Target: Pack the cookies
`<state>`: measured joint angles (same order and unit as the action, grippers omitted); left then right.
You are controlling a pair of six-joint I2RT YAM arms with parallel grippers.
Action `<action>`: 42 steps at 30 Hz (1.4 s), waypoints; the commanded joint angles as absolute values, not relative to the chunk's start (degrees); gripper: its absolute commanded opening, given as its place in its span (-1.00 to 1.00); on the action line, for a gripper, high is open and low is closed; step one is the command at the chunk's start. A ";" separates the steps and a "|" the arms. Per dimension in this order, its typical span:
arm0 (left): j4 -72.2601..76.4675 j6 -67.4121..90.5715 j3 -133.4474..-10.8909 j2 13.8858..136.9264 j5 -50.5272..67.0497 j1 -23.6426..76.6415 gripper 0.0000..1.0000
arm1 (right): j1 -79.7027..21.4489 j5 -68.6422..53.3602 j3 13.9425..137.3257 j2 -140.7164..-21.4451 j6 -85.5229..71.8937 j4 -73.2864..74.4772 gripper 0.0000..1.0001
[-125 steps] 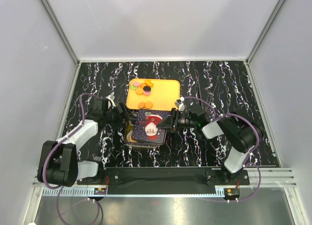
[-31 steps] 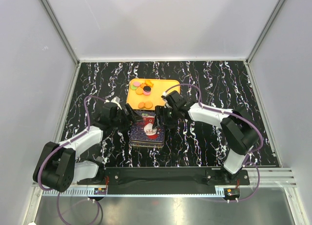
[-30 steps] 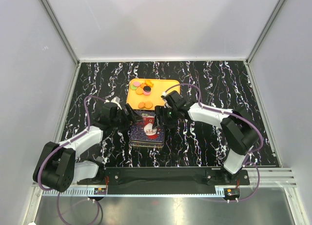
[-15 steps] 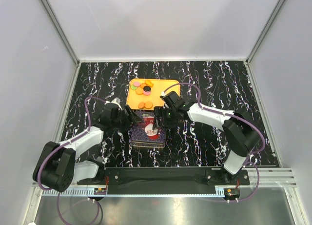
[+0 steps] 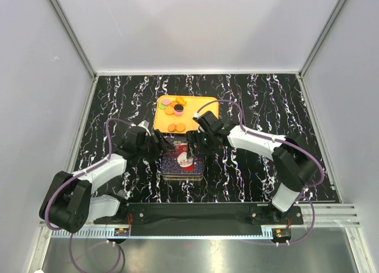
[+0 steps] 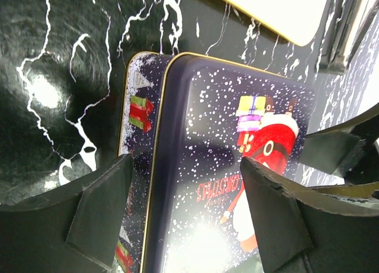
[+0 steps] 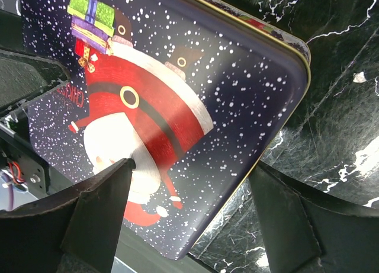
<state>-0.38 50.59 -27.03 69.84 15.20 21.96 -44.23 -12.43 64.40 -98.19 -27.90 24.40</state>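
We found the cookies lying on the orange tray toward the far side of the black marbled bench. A mixed cluster of orange, black, green and pink discs sat near the tray's far left corner, and two orange ones lay apart by its near edge. Just in front of the tray stood a dark blue Christmas tin with its Santa lid on, so we could not see what was in it. The left gripper hung over the tin's left side with its jaws spread wide and nothing between them, one finger beyond the tin's edge and the other above the lid. The right gripper hung over the lid from the opposite side, also wide open and empty. Both seemed to be close above the lid, though we could not tell whether any finger touched it.
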 commanded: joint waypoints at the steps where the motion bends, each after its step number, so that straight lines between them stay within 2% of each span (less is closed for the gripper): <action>1: -0.53 50.54 -28.48 70.39 19.95 23.12 0.58 | -45.62 -10.55 66.53 -96.85 -26.02 23.12 0.72; 9: -0.18 50.80 -28.39 73.21 20.13 23.20 0.56 | -45.62 -11.94 64.51 -97.73 -26.37 20.74 0.72; 11: -0.18 50.89 -28.91 74.17 20.13 23.20 0.55 | -45.62 -12.74 63.20 -98.00 -26.54 19.87 0.66; 21: -0.53 51.41 -29.00 77.08 17.93 23.38 0.54 | -42.10 -21.88 50.37 -91.59 -29.62 5.64 0.57; 28: -1.84 51.33 -29.44 76.64 16.70 23.38 0.55 | -37.71 -29.09 41.32 -89.91 -33.75 -5.62 0.14; 30: -2.02 51.42 -29.36 76.47 16.44 23.38 0.55 | -37.36 -30.32 39.74 -89.39 -34.27 -7.46 0.12; 33: -2.28 51.59 -28.92 76.03 15.91 23.38 0.55 | -36.39 -31.81 38.24 -88.60 -34.72 -8.70 0.40; 38: -2.28 52.03 -28.13 75.24 14.94 23.38 0.55 | -34.98 -35.77 36.83 -86.49 -34.81 -8.53 0.64; 42: -2.11 52.65 -28.04 74.88 14.33 23.38 0.55 | -35.07 -37.87 35.08 -85.34 -35.15 -9.13 0.71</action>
